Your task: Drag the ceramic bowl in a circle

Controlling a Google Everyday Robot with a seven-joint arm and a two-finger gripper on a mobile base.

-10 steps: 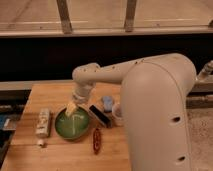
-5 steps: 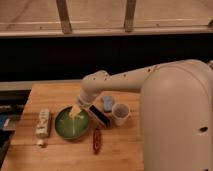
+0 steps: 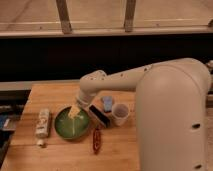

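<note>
You have a wooden table [image 3: 50, 95] before a dark wall band [image 3: 100, 57], a pale ledge [image 3: 100, 32] and two metal posts [image 3: 63, 17] above it, gripper [image 3: 75, 111] low over the tabletop.

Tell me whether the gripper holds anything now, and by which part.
It cannot be told. The gripper is at the far inner side of the ceramic bowl, but no clear hold shows.

— What's sitting on that wooden table [image 3: 50, 97]?
— The green ceramic bowl [image 3: 67, 129], about mid-table, with the gripper [image 3: 75, 111] down over its back part. Left of it, a whitish bottle [image 3: 43, 123] lies on its side.
— And to the right?
— A dark blocky thing [image 3: 101, 119] just beside the rim, a small blue item [image 3: 107, 102] behind that, a translucent plastic cup [image 3: 120, 114] standing upright, and a long reddish-brown packet [image 3: 96, 140] nearer the front edge.
</note>
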